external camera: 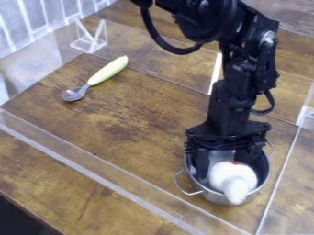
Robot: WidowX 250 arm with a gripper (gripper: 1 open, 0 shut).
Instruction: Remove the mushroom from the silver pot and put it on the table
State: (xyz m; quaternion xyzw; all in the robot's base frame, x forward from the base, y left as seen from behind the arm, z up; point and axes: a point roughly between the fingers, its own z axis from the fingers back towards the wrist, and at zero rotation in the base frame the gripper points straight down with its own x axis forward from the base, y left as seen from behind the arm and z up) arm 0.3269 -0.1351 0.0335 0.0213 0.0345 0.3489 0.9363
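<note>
We take the silver pot [223, 180] as our landmark; it stands near the lower right of the table [117, 119], close beside the clear panel that edges the table on that side. The mushroom [233, 177] sits inside the pot, its cream-white cap filling much of the opening and rising above the rim. We can make out a small reddish-brown patch near the gripper, and a narrower pale part that looks like its stem shows toward the pot's front rim.

The black arm comes down from the top of the view and ends directly over the pot. The gripper [226, 158] points down into the pot's mouth, with its dark fingers [200, 157] standing on either side of the mushroom's upper part. The jaws stand wide apart, and we see no clamping on the mushroom. Whether the fingertips touch the cap or the pot's inner wall is hidden by the gripper body and the blur.

The far rim of the pot is covered by the gripper, and one loop handle, at the pot's lower left, is visible, with the other partly showing at the gripper's right edge. The arm's upper part is cut off by the top edge.

Well away from the pot, toward the upper left, a spoon [95, 78] with a yellow handle lies flat on the table.
</note>
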